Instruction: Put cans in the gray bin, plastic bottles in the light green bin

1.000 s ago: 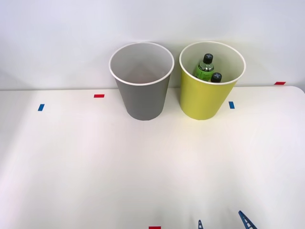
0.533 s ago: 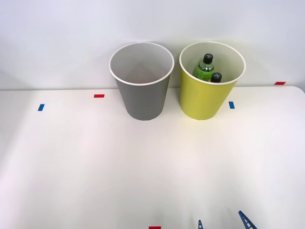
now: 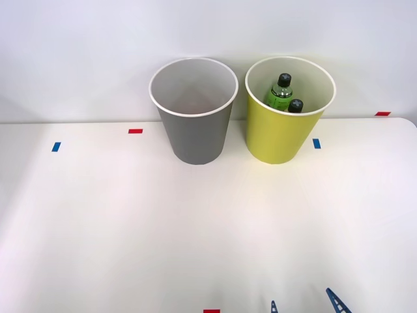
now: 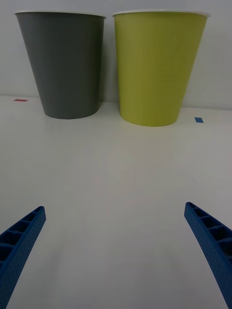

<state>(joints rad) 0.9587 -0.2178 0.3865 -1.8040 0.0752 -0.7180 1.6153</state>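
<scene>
While fingers (image 4: 116, 251) stand spread, grasping nothing | both bottles (image 3: 281, 93) upright inside green bin (image 3: 277, 140), straight ahead, well apart | gray bin (image 3: 195, 140) beside it, left | worktop (image 3: 130, 228).

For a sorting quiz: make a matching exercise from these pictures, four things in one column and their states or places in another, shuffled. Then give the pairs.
Things:
1. gray bin
2. green bin
3. bottles
4. right pincer

States or places:
A. open, over bare table
B. standing inside the green bin
C. no bottles visible in it
D. farther to the robot's right of the two bins

Pairs: 1-C, 2-D, 3-B, 4-A
</scene>
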